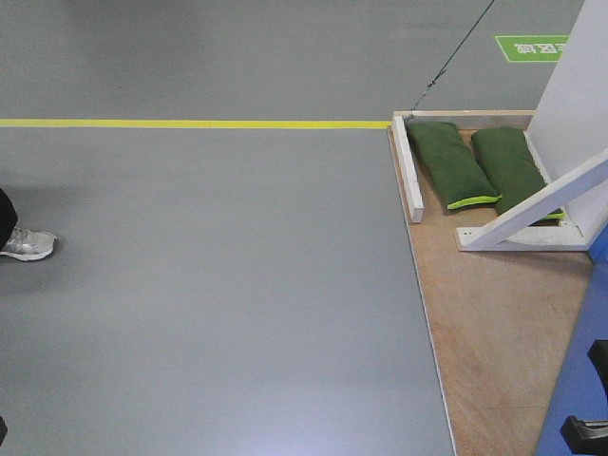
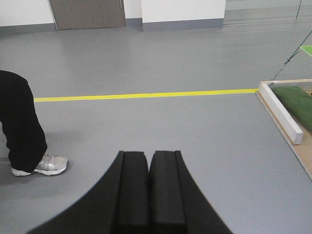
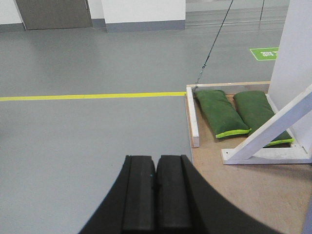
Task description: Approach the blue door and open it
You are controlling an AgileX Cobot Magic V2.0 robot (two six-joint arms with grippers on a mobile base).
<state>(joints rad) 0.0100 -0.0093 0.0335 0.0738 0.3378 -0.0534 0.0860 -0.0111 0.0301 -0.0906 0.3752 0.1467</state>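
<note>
Only a strip of the blue door (image 1: 579, 380) shows, at the lower right corner of the front view, where it stands on the wooden platform (image 1: 494, 323). No handle or lock is in view. Two dark parts (image 1: 587, 432) overlap that blue strip; I cannot tell what they are. My left gripper (image 2: 148, 155) is shut with nothing in it, over bare grey floor. My right gripper (image 3: 156, 158) is also shut and empty, hanging near the left edge of the platform (image 3: 243, 190). A bluish sliver (image 3: 308, 219) shows at the right edge of the right wrist view.
A white frame panel with a diagonal brace (image 1: 560, 195) stands on the platform, with two green sandbags (image 1: 451, 161) behind a white batten (image 1: 410, 171). A thin cable (image 1: 451, 57) runs up from the platform corner. A yellow floor line (image 1: 190, 123) crosses ahead. A person's leg and shoe (image 2: 22, 131) are at the left.
</note>
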